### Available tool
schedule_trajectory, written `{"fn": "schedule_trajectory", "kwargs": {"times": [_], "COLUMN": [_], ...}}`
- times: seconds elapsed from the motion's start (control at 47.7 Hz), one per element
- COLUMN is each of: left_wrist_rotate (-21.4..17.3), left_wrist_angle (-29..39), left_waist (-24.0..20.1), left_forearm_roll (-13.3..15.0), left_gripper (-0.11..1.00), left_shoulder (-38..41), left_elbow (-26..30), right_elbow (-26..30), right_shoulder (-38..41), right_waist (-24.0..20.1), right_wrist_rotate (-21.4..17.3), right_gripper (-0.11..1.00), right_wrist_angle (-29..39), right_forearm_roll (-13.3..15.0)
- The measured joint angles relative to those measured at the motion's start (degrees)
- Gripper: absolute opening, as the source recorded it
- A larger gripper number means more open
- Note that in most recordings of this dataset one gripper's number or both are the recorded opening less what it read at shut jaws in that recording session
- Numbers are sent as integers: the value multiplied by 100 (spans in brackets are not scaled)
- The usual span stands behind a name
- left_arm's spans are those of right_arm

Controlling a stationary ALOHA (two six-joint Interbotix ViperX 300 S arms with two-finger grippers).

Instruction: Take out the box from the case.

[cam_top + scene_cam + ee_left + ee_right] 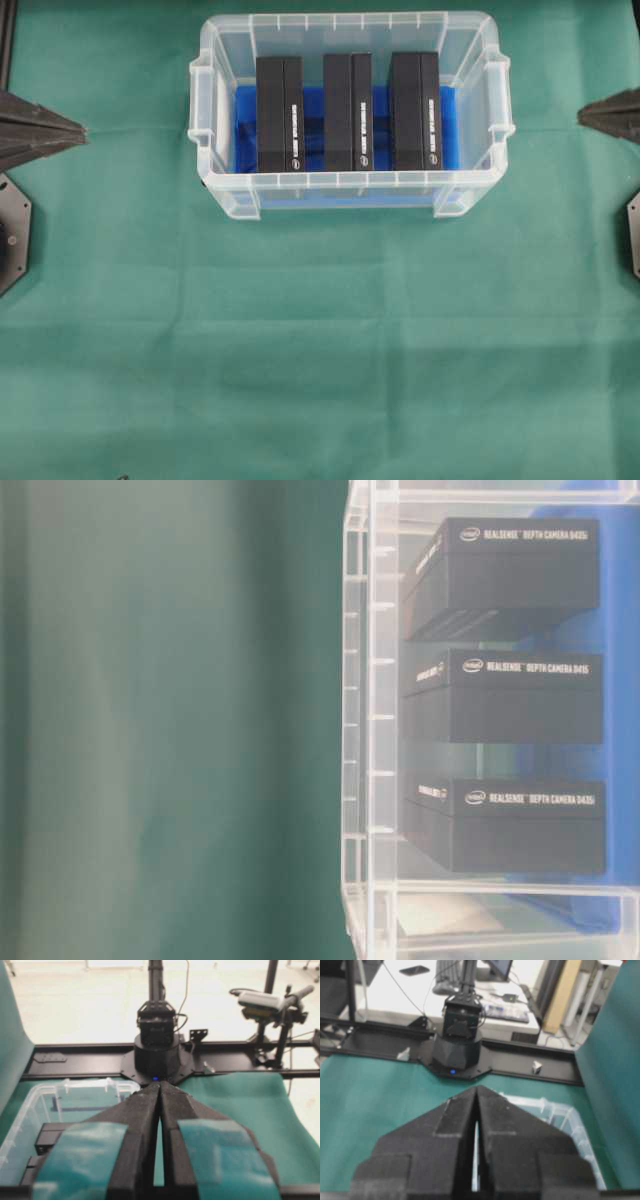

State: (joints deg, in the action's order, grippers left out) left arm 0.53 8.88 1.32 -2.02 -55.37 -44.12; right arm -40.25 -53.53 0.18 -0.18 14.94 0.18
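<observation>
Three black RealSense camera boxes [349, 112] stand side by side in the clear case [350, 185] at 12 o'clock on the green tabletop [320, 340]; left gripper [80, 132] at 9 o'clock and right gripper [584, 115] at 3 o'clock, both closed and empty, well apart from it.

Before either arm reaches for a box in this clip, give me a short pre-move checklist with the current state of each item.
1. Case sits upright on the green cloth: ok.
2. No lid over the case opening: ok.
3. Boxes reachable: left box, middle box and right box stand side by side with gaps between: ok.
4. Left gripper open for a grasp: not ok, jaws shut.
5. Right gripper open for a grasp: not ok, jaws shut.
6. Both grippers clear of the case, at the table's sides: ok.
</observation>
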Motion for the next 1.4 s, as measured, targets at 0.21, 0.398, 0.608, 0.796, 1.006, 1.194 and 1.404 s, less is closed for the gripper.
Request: {"fn": "schedule_trajectory", "kwargs": {"times": [0.21,0.398,0.608,0.796,1.006,1.194,1.404], "left_wrist_rotate": [105,387,870,1661,2224,2496,4113], "left_wrist_angle": [466,1767,3964,5423,5897,5915,5950], "left_waist": [97,141,141,158,290,387,396], "left_forearm_roll": [0,0,0,9,0,0,-53], "left_gripper": [1,1,1,1,1,1,1], "left_shoulder": [132,246,633,949,1002,1072,1099], "left_elbow": [185,624,1134,1371,1415,1433,1521], "right_elbow": [193,334,624,976,1266,1397,1573], "right_shoulder": [70,70,176,343,545,738,967], "right_waist": [0,-9,-9,0,0,0,-9], "right_wrist_rotate": [-26,-404,-1063,-1767,-2382,-2804,-4781], "right_gripper": [0,0,0,0,0,0,0], "right_wrist_angle": [668,1942,3647,5396,6671,6794,6917], "right_forearm_roll": [0,0,62,70,62,70,114]}}
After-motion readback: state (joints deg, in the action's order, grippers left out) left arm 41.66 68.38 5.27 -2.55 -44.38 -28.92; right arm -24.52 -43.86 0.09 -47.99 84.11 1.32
